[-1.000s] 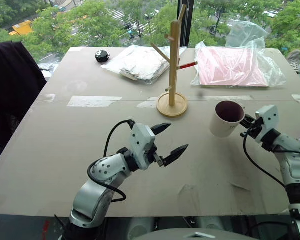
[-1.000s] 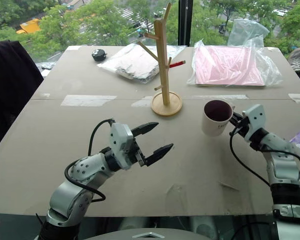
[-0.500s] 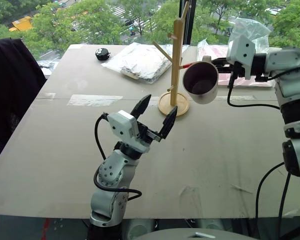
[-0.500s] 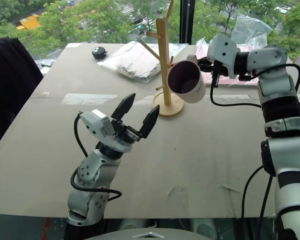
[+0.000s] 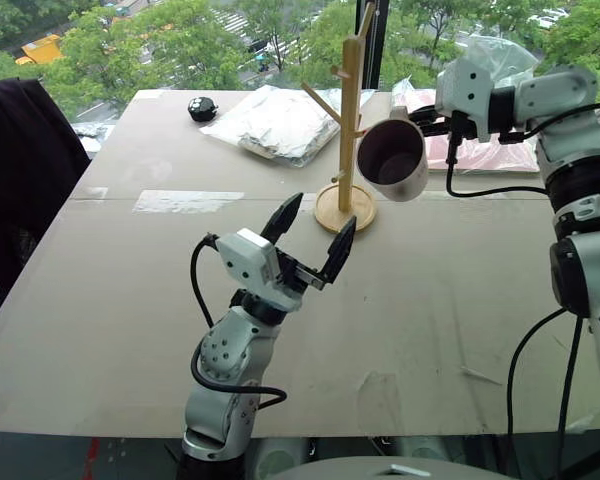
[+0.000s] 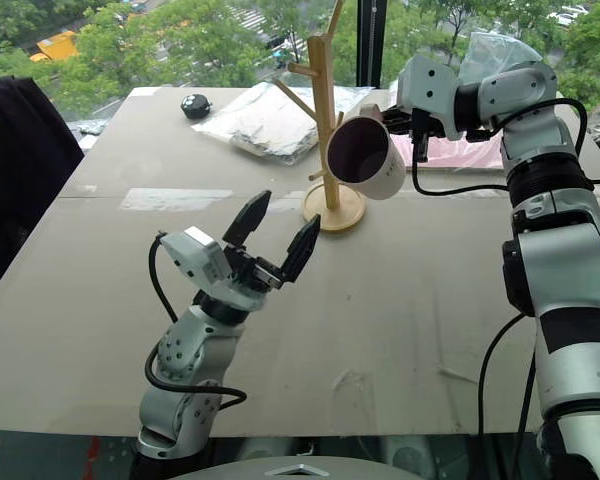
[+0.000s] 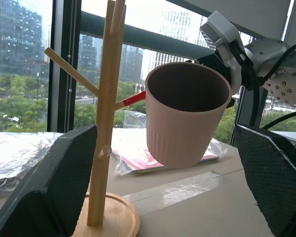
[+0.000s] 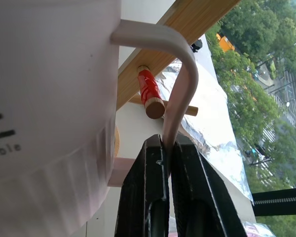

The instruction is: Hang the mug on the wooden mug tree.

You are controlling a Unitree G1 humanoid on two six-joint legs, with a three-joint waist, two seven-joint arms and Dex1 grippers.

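I've lifted white ceramic mug off table, right gripper clamped on its handle, now at 3 o'clock of light-wood mug tree; red-tipped peg near loop. Left gripper open, idle.

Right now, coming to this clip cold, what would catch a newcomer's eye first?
The mug, held up in the air by its handle in the shut right gripper, tilted beside the wooden mug tree with the loop close to the red-tipped peg. Nearer the robot, the left gripper is raised over the table, fingers open and empty.
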